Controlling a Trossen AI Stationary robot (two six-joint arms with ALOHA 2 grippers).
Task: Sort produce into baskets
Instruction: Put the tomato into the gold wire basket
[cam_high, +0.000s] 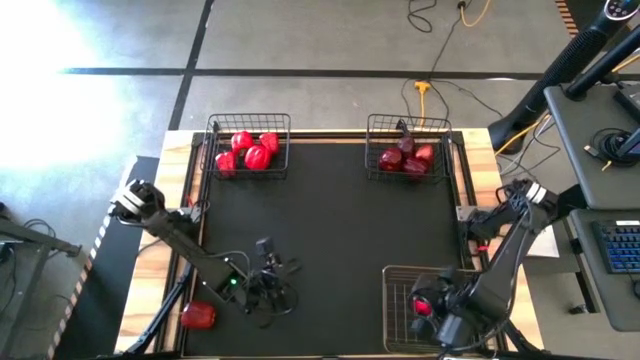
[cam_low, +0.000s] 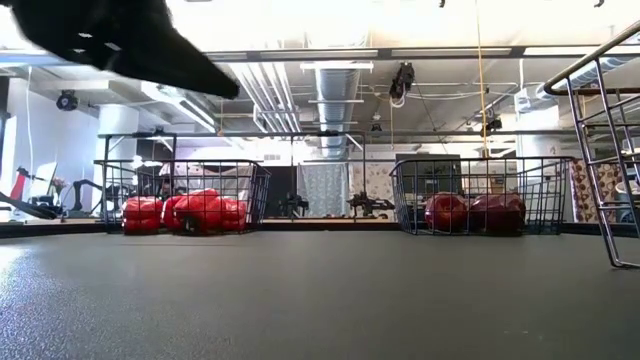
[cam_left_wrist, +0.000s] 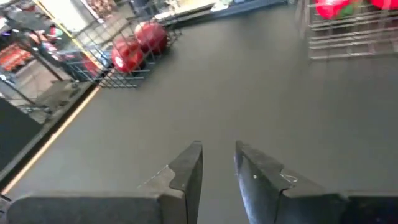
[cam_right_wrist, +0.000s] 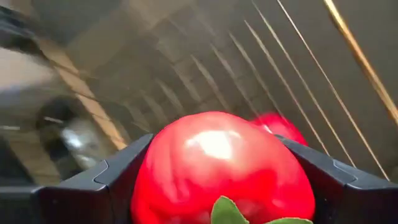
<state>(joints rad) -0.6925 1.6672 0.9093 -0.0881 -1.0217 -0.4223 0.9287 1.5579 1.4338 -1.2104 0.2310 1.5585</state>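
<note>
Right gripper clamped on tomato over near-right basket; early release risks bounce-out. Left gripper fingers slightly apart, idle

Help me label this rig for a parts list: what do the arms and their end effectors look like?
Both arms are dark, jointed links. The left arm has a pale wrist block, a small green light and loose black cables. The left end effector has two dark wedge-shaped fingers; the right end effector has dark angular ones.

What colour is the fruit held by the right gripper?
Bright red tomato, green top; right wrist view.
</note>
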